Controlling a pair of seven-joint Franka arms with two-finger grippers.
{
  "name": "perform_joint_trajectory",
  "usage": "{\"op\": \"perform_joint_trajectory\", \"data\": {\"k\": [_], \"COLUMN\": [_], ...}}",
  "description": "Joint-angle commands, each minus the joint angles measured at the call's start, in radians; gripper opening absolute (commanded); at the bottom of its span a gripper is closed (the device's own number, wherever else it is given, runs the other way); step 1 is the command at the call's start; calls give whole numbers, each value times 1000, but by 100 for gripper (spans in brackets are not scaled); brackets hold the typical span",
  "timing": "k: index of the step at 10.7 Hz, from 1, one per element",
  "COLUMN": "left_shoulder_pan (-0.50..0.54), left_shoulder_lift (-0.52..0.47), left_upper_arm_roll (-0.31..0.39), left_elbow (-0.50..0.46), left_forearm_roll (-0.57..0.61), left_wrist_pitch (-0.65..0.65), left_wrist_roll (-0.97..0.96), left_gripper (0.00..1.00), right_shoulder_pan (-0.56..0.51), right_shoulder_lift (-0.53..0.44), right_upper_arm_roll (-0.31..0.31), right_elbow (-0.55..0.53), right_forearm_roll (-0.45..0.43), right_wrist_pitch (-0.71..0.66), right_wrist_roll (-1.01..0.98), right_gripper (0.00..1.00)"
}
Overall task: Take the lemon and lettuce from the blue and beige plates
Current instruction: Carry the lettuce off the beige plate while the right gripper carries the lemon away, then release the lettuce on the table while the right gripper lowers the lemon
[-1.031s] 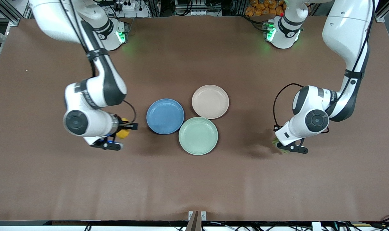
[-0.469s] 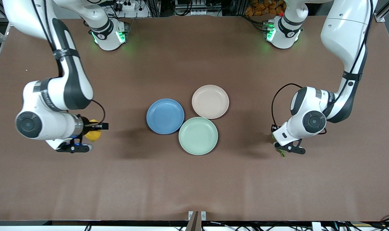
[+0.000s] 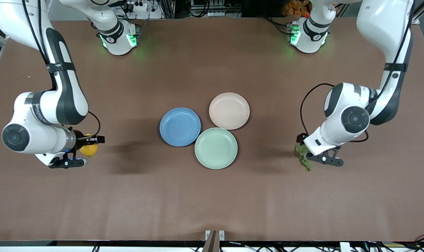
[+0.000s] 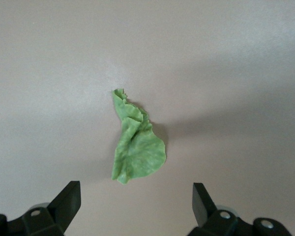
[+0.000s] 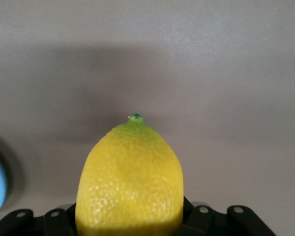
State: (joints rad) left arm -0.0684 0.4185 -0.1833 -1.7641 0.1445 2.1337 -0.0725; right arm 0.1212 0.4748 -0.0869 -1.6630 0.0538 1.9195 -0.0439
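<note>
Three plates, blue (image 3: 180,126), beige & green, sit bare mid-table. My right gripper (image 3: 87,145) is clamped on the lemon (image 3: 89,149), over the table toward the right arm's end. Left gripper (image 4: 136,204) fingers wide; lettuce (image 4: 136,147) lies flat on the table under it. I'd lift left straight up, then lower lemon gently before releasing so it doesn't roll.
</note>
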Motion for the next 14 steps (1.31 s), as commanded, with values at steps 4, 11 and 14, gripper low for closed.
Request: {"op": "perform_joint_trajectory", "data": {"k": [4,11,14], "left_shoulder_pan": [53,23,2], "left_shoulder_lift": [-242,-464,-460], "left_upper_arm_roll": [-7,8,12], "left_elbow": [-260,-459,-392], "left_forearm_roll": [-121,-169,-172], "left_wrist_pitch": [41,77,62], "left_wrist_roll": [14,19,5], "left_gripper": [100,100,100], "right_shoulder_pan": [-14,-69,-75], "right_shoulder_lift": [-56,28,67], "right_upper_arm_roll": [15,16,16], "right_elbow": [-273,-379,-380], "right_forearm_roll": [-22,-22,-22], "right_wrist_pitch": [298,536,579], "right_wrist_roll": [-48,-137,-139], "right_gripper": [55,54,54]}}
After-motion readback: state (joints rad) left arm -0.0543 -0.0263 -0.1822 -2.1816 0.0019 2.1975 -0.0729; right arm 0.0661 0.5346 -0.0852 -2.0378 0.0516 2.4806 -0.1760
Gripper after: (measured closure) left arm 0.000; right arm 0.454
